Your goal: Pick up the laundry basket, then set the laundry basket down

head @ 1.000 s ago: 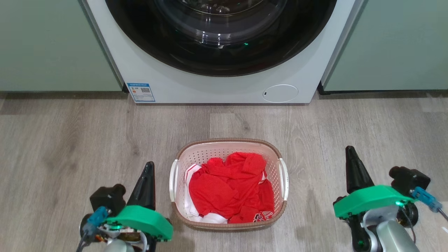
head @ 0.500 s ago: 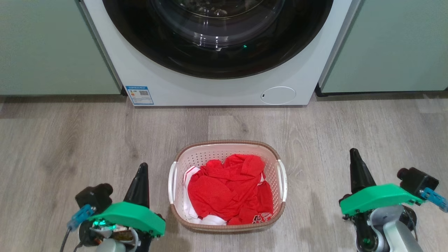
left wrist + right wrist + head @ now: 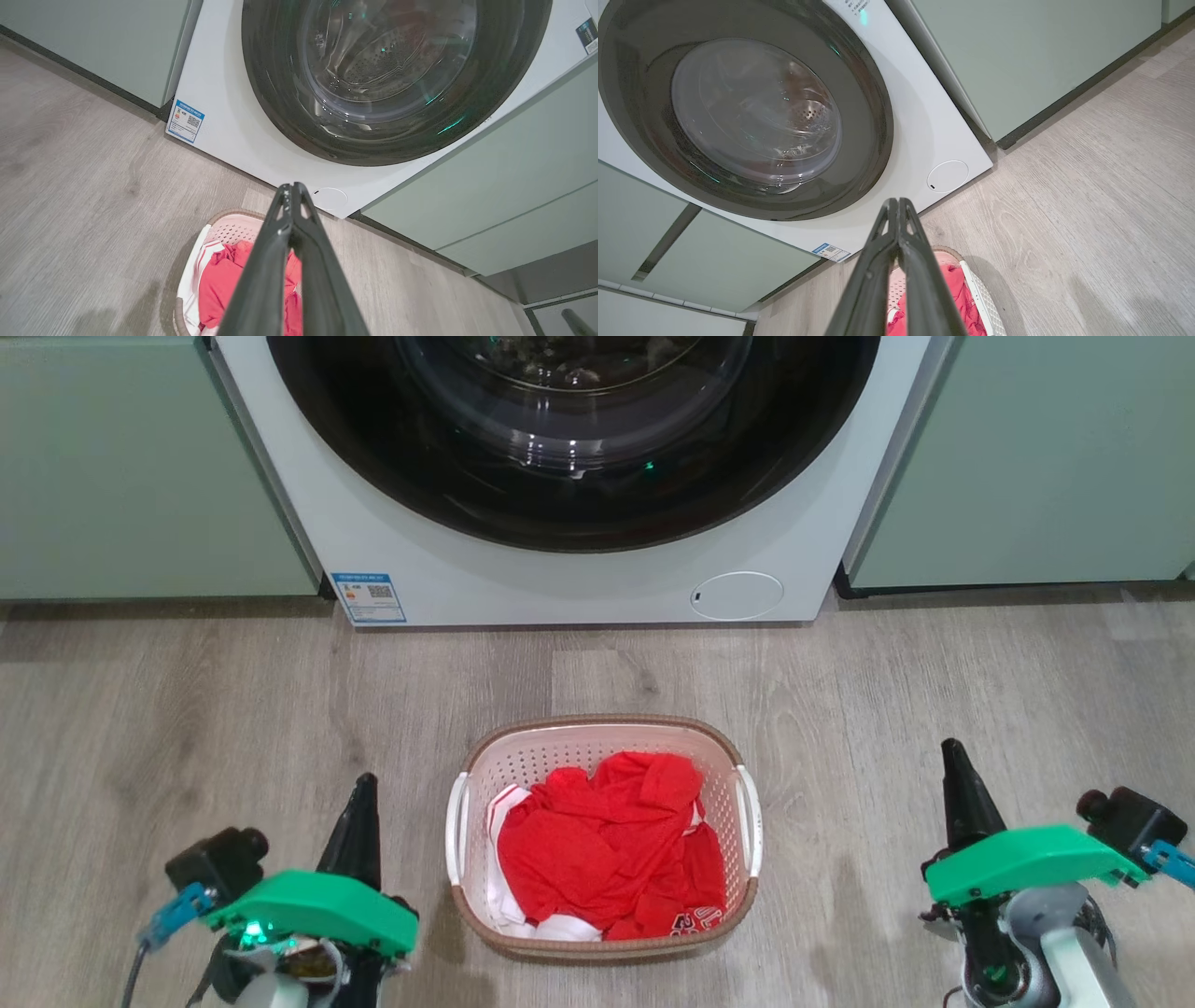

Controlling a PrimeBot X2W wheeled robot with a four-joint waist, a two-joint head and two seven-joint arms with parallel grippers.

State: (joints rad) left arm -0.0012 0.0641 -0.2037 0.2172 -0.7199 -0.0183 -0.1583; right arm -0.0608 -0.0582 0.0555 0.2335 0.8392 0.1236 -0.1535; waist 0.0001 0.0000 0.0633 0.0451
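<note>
Grey wood-look floor (image 3: 187, 709) lies under 2 end effectors. The left end effector (image 3: 360, 793) hangs low at the robot's left, its 2 dark fingers clenched tip to tip on nothing, as the left wrist view confirms. The right end effector (image 3: 954, 756) sits at the robot's right, also clenched empty, with its 2 fingers meeting at their tips in the right wrist view.

Between them, touched by neither, 1 laundry basket (image 3: 597, 723) stands upright on the floor with its open mouth facing up. The left end effector is near its left side; the right one is well apart from it. Its long axis seems to run left to right across the robot's front, with 1 white handle at each end, the left handle (image 3: 455, 831) and the right handle (image 3: 751, 821). Red clothing (image 3: 607, 849) with some white fabric fills it.

Beyond the basket stands 1 white washing machine (image 3: 560, 588) with a dark round door, 1 blue label (image 3: 367, 597) and 1 round cap (image 3: 738, 595), flanked by 2 pale green cabinets (image 3: 140, 467).
</note>
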